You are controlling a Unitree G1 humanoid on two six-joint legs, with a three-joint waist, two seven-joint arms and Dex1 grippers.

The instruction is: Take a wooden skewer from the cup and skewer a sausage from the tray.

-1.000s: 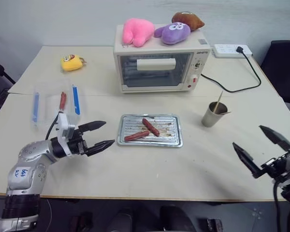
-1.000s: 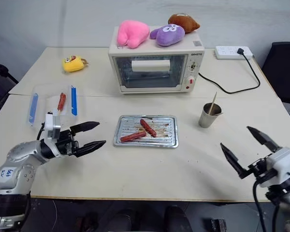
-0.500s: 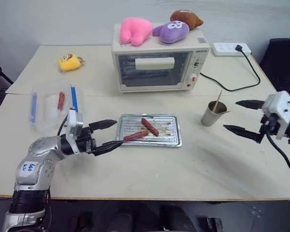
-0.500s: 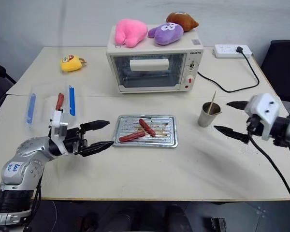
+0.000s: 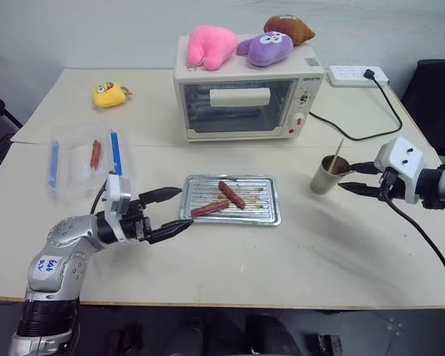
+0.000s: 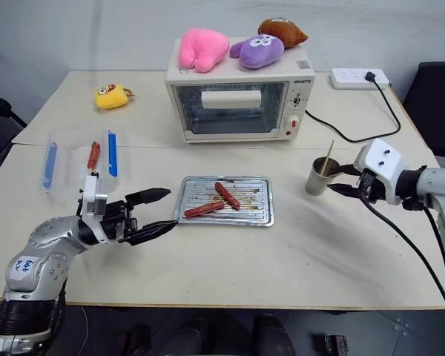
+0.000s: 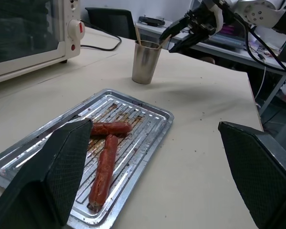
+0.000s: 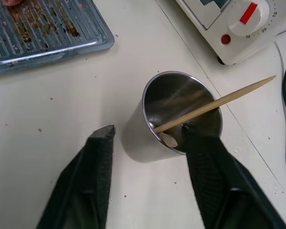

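The silver tray (image 5: 267, 211) lies mid-table with two red-brown sausages (image 5: 232, 194) (image 5: 210, 208) on it. My left gripper (image 5: 184, 207) stands open just off the tray's left end, pointing at it; in the left wrist view its fingers (image 7: 62, 167) frame the sausages (image 7: 103, 164). To the right stands the metal cup (image 5: 326, 178) with two wooden skewers (image 5: 336, 154) leaning out of it. My right gripper (image 5: 349, 176) is at the cup's right side, open but narrow. In the right wrist view one finger (image 8: 97, 176) is beside the cup (image 8: 181, 95) and the other overlaps its rim near the skewers (image 8: 219, 101).
A toaster oven (image 5: 241, 100) with plush toys on top stands behind the tray, its cable (image 5: 356, 133) running to a power strip (image 5: 356, 76). A clear box with blue clips (image 5: 85, 159) holds a sausage at the left. A yellow toy (image 5: 109, 95) sits far left.
My right gripper swung from the table's front right edge up to the cup and its fingers narrowed. The left gripper edged slightly toward the tray.
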